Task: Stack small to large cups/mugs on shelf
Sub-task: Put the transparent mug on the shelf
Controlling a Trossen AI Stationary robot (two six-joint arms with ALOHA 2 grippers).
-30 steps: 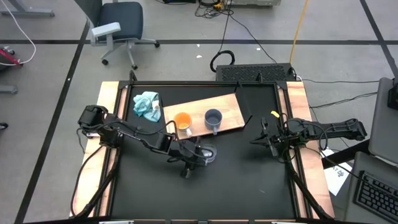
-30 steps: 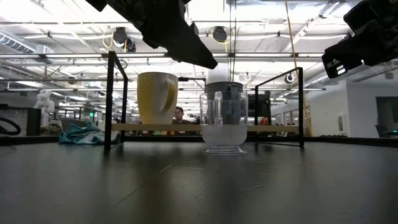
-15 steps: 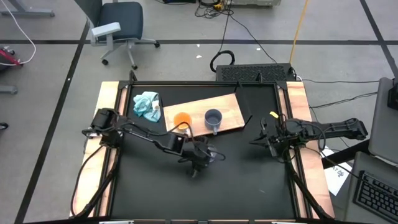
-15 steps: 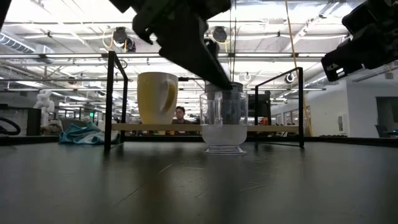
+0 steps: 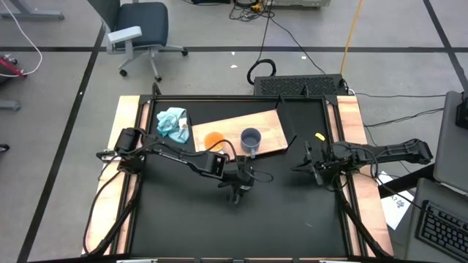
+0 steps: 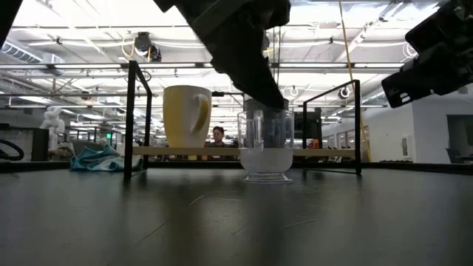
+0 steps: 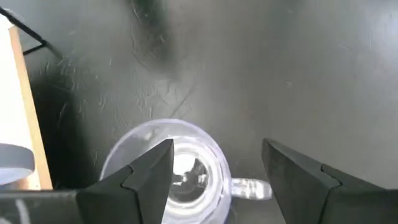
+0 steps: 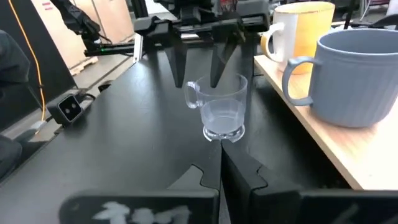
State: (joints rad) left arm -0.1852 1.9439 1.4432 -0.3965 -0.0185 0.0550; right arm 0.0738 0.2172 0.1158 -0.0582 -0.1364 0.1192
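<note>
A blue cloth point(image 5: 172, 122) lies at the far left corner of the black table point(image 5: 183, 219). Just right of it the shelf point(image 5: 270, 131) lies aslant on the table, a flat light-wood board. On the shelf stands the orange mug point(image 5: 213, 140) toward its left end, and the grey mug point(image 5: 251, 139) stands right of it, near the middle, the two apart from each other.

Just in front of the shelf's near edge, on the bare table, stands the glass cup point(image 8: 222, 110), upright, with its handle pointing away from the shelf. The left gripper point(image 5: 245, 177) hangs directly over it, pointing down. Its jaws stand open and straddle only the cup's handle and the wall on that side: in the left wrist view one finger point(image 7: 146, 171) is over the cup's opening and the other finger point(image 7: 298, 174) stands clear beyond the handle. In the right wrist view both fingertips come down to about rim height, one on either side of the rim. Whether either one touches the glass cannot be told; the cup rests on the table.

The right gripper point(image 5: 306, 162) waits well to the right, near the table's right edge, above the surface and pointing toward the cup. Its jaws are closed on nothing.
</note>
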